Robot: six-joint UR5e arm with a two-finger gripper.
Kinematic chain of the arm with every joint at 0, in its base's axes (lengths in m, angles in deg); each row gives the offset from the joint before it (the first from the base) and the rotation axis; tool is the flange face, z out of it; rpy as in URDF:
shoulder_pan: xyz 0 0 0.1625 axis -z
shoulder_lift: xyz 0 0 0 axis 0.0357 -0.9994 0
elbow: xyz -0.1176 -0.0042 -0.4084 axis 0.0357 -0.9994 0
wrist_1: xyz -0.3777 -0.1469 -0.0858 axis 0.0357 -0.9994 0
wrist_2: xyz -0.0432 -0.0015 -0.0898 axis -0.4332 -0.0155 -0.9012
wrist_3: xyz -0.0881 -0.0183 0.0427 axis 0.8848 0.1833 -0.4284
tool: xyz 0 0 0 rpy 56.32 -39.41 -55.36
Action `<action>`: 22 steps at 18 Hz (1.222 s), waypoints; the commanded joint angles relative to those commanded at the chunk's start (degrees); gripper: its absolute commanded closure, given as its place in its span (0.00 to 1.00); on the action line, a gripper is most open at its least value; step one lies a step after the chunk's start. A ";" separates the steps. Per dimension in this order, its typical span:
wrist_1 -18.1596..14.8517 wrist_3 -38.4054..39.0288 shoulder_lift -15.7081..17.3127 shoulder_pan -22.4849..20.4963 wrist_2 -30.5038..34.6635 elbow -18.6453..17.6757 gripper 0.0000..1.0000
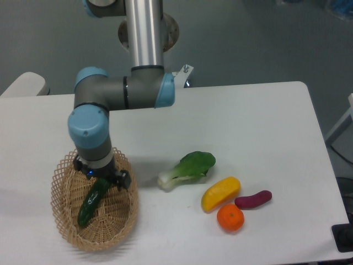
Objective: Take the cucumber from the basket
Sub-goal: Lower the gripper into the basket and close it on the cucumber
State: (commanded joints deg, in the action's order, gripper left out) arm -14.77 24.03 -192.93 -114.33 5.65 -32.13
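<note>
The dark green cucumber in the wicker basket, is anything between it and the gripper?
Nothing visible blocks it. The gripper sits directly over the upper end of the dark green glossy cucumber, inside the tan woven wicker basket.

Only the basket (69,223) rim flanks the pincer (102,178); vegetables lie well apart

You'll find no readable text, labels, brand marks, numbers or signs on anything in this view, from twelve o'clock round again.
</note>
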 joint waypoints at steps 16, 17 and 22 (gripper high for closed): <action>2.90 -0.62 -2.90 1.06 1.76 -0.18 0.11; 2.90 -0.62 -2.90 1.06 1.76 -0.18 0.11; 3.08 -0.70 -2.82 1.06 1.76 -0.09 0.36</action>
State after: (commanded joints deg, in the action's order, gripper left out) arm -11.69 23.32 -195.75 -113.27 7.40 -32.22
